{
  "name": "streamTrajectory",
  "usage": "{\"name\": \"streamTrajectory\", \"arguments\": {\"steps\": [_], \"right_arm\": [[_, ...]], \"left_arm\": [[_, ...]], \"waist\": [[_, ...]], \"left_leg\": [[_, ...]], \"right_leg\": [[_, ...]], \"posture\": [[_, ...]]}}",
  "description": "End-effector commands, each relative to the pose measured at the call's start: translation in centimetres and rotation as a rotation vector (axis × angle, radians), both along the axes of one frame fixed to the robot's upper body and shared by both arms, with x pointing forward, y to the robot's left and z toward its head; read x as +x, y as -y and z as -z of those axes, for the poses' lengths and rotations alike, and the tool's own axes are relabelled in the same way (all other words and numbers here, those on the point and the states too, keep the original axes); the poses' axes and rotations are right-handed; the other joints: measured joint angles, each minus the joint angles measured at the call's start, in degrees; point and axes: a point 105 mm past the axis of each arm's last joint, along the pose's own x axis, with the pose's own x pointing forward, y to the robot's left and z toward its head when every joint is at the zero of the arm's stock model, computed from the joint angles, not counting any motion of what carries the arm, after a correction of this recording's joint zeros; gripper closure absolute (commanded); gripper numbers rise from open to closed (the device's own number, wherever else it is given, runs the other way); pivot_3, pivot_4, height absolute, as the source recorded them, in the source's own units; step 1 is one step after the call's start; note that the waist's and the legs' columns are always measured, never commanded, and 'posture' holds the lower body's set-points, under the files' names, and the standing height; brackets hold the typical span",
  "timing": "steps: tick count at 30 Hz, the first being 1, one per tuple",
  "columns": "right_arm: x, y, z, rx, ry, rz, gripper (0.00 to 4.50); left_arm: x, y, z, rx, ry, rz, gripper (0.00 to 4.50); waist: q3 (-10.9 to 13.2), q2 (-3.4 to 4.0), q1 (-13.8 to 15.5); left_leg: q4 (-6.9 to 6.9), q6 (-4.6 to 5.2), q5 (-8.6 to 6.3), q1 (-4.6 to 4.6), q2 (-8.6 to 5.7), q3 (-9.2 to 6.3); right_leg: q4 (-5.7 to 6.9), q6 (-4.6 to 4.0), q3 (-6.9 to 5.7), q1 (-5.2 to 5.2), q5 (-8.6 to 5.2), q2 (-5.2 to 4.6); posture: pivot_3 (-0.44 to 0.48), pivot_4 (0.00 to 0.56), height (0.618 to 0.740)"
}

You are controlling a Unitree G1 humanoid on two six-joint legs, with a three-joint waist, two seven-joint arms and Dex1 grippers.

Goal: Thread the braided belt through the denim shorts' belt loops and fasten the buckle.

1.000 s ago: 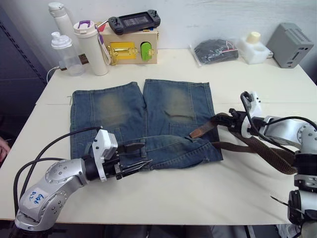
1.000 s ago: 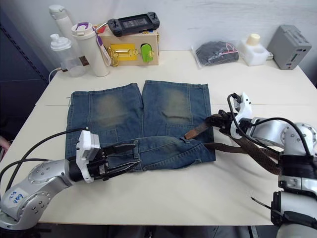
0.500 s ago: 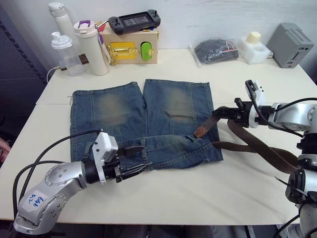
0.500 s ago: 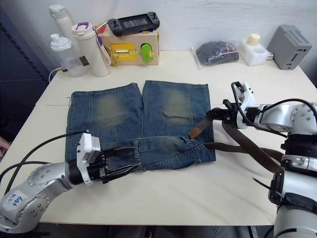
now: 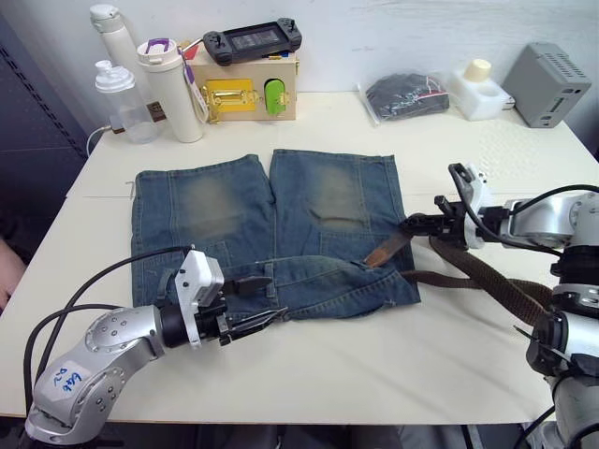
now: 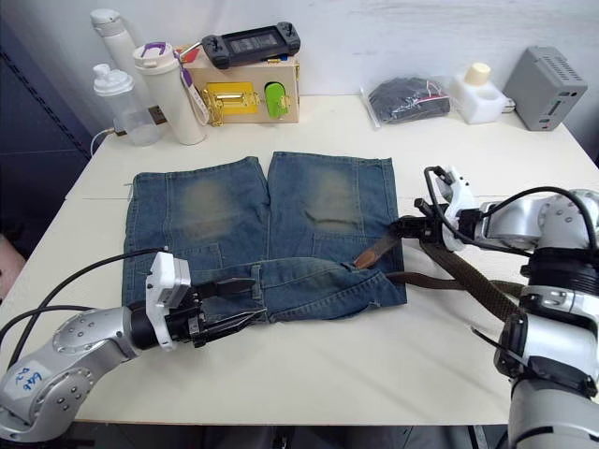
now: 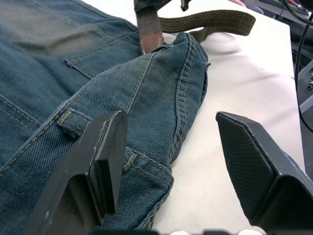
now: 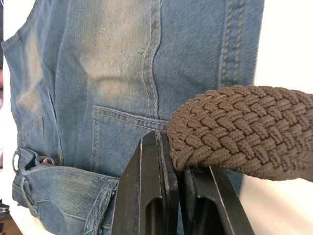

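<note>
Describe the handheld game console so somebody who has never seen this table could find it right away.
Look along the far edge of the table, left of centre, for the wooden box with yellow and green fittings. The handheld game console lies on top: flat, black, with a screen, unlike the white bottles beside it.

Shorts point(image 5: 267, 234) lie mid-worktop point(image 5: 374, 365).
Belt point(image 5: 468, 271) trails off their right side; bottles point(image 5: 150, 84), box point(image 5: 245, 89), bag point(image 5: 404, 95) stand behind.
</note>
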Motion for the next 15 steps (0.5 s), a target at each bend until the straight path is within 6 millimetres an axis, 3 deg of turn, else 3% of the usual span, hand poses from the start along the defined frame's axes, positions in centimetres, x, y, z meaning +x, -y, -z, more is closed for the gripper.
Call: {"name": "streamTrajectory", "arguments": {"steps": [1,8,15], "right_arm": [[-0.2,-1.3,-0.9,-0.005,0.048,-0.063,4.5],[-0.8,-2.8,-1.1,0.041,0.057,-0.139,4.5],[-0.7,-1.4,-1.3,0.057,0.034,-0.096,4.5]], "left_arm": [[-0.2,0.1,-0.7,-0.003,0.036,0.005,1.28],[-0.2,0.0,-0.7,0.005,0.038,-0.001,1.28],[-0.1,0.1,-0.5,0.011,0.039,-0.003,1.28]], "waist": [[0.0,0.0,0.0],[0.0,0.0,-0.01],[0.0,0.0,0.05]], "left_leg": [[0.0,0.0,0.0,0.0,0.0,0.0],[0.01,0.0,0.0,0.0,0.0,-0.01],[0.01,0.0,0.0,0.0,0.0,-0.01]], "right_leg": [[0.0,0.0,0.0,0.0,0.0,0.0],[0.01,0.0,0.0,0.0,0.0,0.0],[0.01,0.0,0.0,0.0,0.0,-0.01]], "posture": [[0.0,0.15,0.645],[0.0,0.15,0.645],[0.0,0.15,0.645]]}}
